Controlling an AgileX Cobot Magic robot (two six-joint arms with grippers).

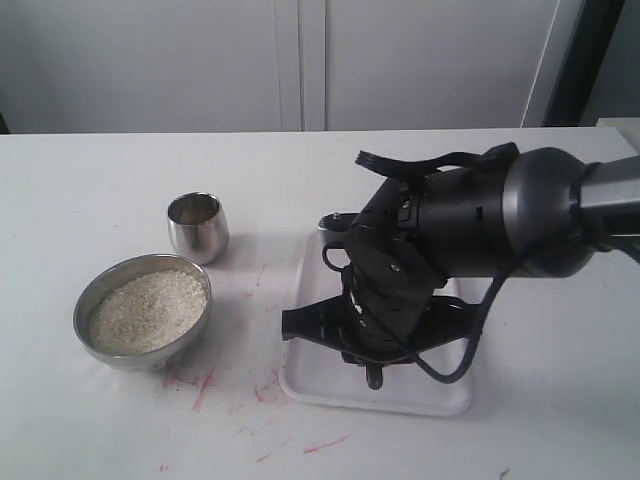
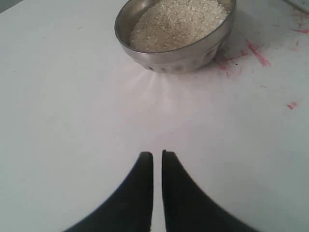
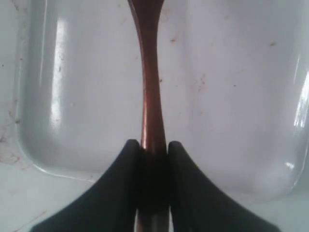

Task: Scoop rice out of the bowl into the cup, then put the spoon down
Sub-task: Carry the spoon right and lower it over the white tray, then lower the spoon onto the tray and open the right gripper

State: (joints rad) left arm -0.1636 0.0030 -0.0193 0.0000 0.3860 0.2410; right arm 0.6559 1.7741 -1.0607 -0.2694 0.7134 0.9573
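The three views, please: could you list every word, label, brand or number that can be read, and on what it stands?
None can be read. The bowl, the cup, the spoon and the white tray bear no lettering that shows; the red marks on the table are smears, not writing.

Rice (image 1: 147,310) is held in the bowl (image 1: 140,358) on the table (image 1: 80,200). The cup (image 1: 198,228) is set just behind the bowl, slightly to its right. A tray (image 1: 310,380) is laid to the bowl's right, and over it the spoon (image 3: 151,92) is clasped by the right gripper (image 3: 154,145).
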